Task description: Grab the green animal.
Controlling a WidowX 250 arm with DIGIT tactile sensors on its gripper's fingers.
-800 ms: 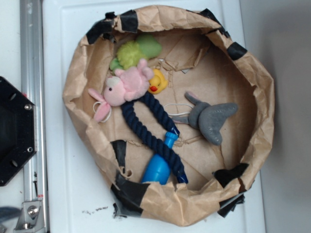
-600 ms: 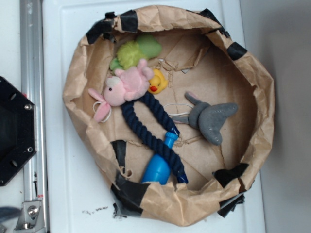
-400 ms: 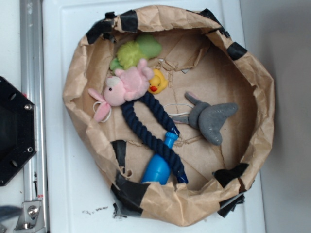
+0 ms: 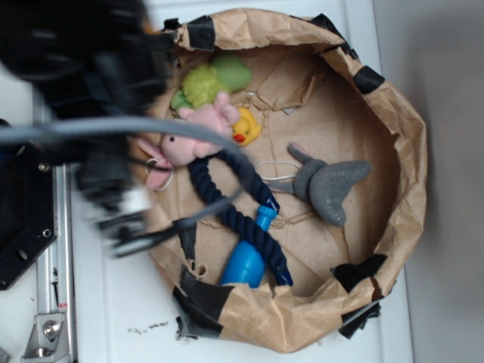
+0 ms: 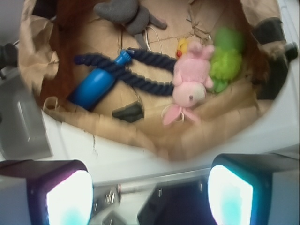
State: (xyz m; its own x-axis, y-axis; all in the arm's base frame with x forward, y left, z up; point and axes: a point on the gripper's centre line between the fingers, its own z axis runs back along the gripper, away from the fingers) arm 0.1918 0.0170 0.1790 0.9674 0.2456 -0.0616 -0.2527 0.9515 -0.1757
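The green animal [image 4: 215, 79] is a lime plush with a fuzzy part and a smoother part. It lies at the back of the brown paper bag [image 4: 408, 151], touching the pink plush [image 4: 198, 132]. The wrist view shows the green animal [image 5: 226, 58] at upper right, beside the pink plush [image 5: 190, 79]. My gripper [image 4: 113, 204] is a dark motion blur over the bag's left rim, close beside the green animal in the exterior view. In the wrist view the gripper [image 5: 150, 197] is open, its pads [image 5: 69, 197] wide apart with nothing between them.
The bag also holds a yellow duck [image 4: 246, 127], a navy rope [image 4: 234, 204], a blue bottle [image 4: 246, 261] and a grey plush [image 4: 329, 185]. Left of the bag are a metal rail [image 4: 57, 302] and a black base [image 4: 23, 219].
The arm has swung into the exterior view from the upper left and now blurs across the bag's left side. None of the toys has moved.
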